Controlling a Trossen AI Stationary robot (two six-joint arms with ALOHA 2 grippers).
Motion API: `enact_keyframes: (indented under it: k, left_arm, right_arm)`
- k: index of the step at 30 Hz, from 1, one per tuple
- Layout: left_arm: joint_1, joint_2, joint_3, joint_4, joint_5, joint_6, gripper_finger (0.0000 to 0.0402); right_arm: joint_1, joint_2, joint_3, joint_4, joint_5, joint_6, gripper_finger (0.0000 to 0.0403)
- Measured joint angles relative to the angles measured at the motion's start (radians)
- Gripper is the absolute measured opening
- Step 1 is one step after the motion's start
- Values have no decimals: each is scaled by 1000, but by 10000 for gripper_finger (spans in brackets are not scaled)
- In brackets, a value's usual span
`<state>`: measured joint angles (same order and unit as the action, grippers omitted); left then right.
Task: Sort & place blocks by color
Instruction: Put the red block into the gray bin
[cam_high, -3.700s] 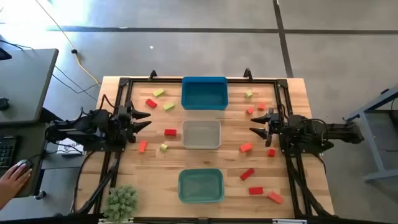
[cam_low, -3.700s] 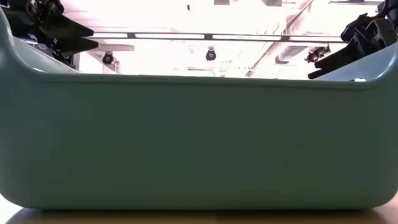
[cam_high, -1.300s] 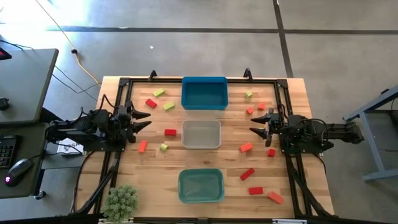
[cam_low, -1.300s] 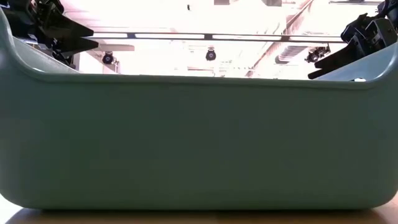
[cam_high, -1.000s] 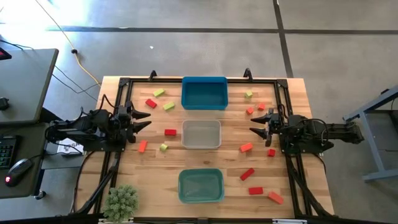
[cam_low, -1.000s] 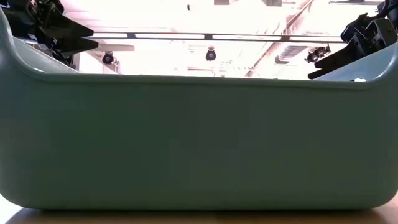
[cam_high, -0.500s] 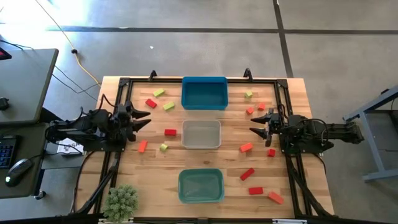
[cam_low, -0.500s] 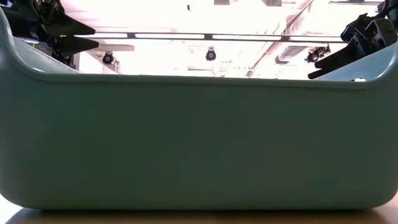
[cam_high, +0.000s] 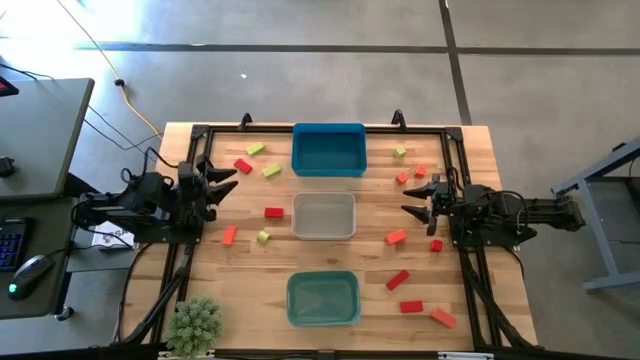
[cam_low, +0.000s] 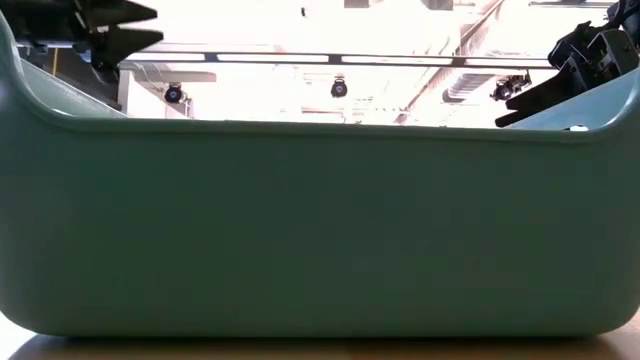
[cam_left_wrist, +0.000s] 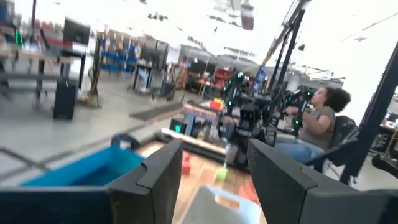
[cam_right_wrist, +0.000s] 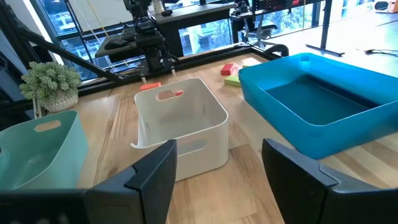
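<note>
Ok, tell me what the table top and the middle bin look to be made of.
Table top: looks like wood with a pale smooth finish; plank seams and grain show. Middle bin: probably plastic, milky and slightly see-through, with rounded moulded corners and cut-out handles.

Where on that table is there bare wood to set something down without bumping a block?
Bare wood lies between the clear-grey bin and the teal bin, and left of the teal bin up to the small plant. The right half is crowded: red and orange blocks are scattered there. More blocks flank the blue bin.
</note>
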<state>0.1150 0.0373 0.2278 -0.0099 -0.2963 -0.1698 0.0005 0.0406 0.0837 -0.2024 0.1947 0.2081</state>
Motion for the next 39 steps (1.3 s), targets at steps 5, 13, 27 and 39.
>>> enact_keyframes:
  k: [5, 13, 27, 39]
  left_arm:
    - [0, 63, 82, 15, 0, 124, 172]
    - [0, 261, 281, -39, -41, 308, 182]
    - [66, 663, 576, -530, 1, 276, 204]
    - [88, 947, 578, -639, 186, 276, 203]
  right_arm:
    - [0, 0, 0, 0, 0, 0, 224]
    - [0, 0, 0, 0, 0, 0, 224]
    - [0, -1, 0, 0, 0, 0, 224]
    - [0, -1, 0, 0, 0, 0, 224]
